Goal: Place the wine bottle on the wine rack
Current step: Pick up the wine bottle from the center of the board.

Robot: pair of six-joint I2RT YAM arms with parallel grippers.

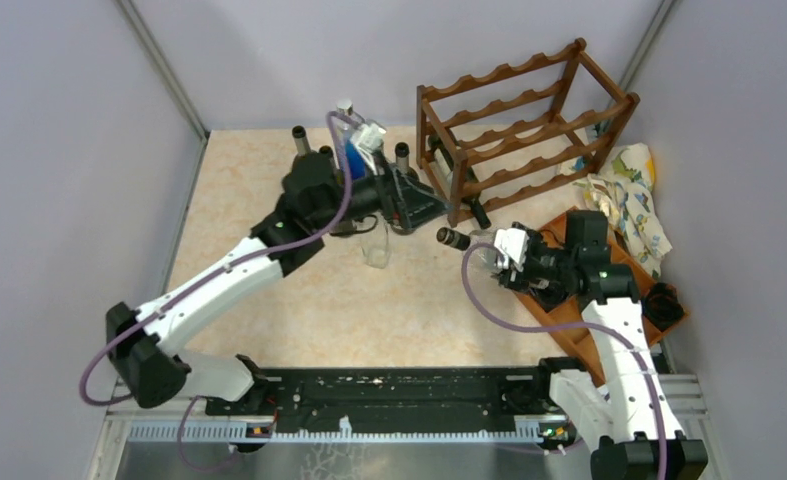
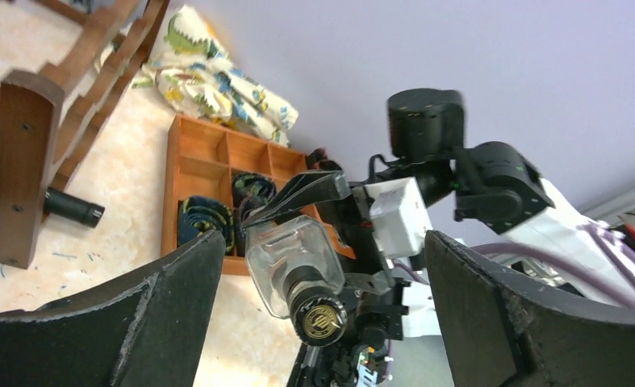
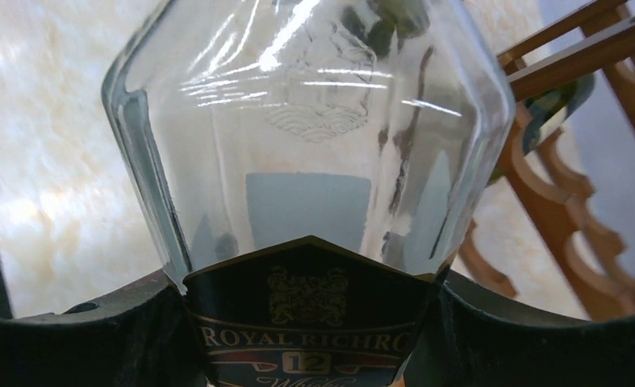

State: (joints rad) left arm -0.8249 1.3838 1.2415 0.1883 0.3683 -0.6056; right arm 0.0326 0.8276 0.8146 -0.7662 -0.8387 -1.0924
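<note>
Nearest to me, I am observing the right gripper (image 1: 497, 258) clamping a clear glass wine bottle (image 1: 469, 246) across its dark gold-lettered label; the fingers (image 3: 104, 322) are pressing on both sides of the body; the bottle is lying roughly level, above the table (image 1: 389, 310), with its black cap pointing towards the left arm; it is sitting short of the rack, not on it.

Under and beside this arm, I am noting a flat wooden compartment tray (image 2: 205, 157) with dark items in several of its cells; a patterned cloth (image 1: 634, 200) is lying crumpled just beyond it.

Mid-table, a small clear glass (image 1: 374, 252) is standing upright.

Just past it, the left gripper (image 1: 417, 205) is hovering with its fingers (image 2: 160, 314) spread wide and nothing between them; it is pointing at the bottle's cap and is apart from it.

Farther back, the wine rack (image 1: 457, 180) is standing upright at the right rear; a second bottle (image 2: 70, 207), green glass with a dark neck, is lying in a low tier, neck protruding.

At the rear wall, a blue bottle (image 1: 354, 150) is standing among dark-capped ones.
</note>
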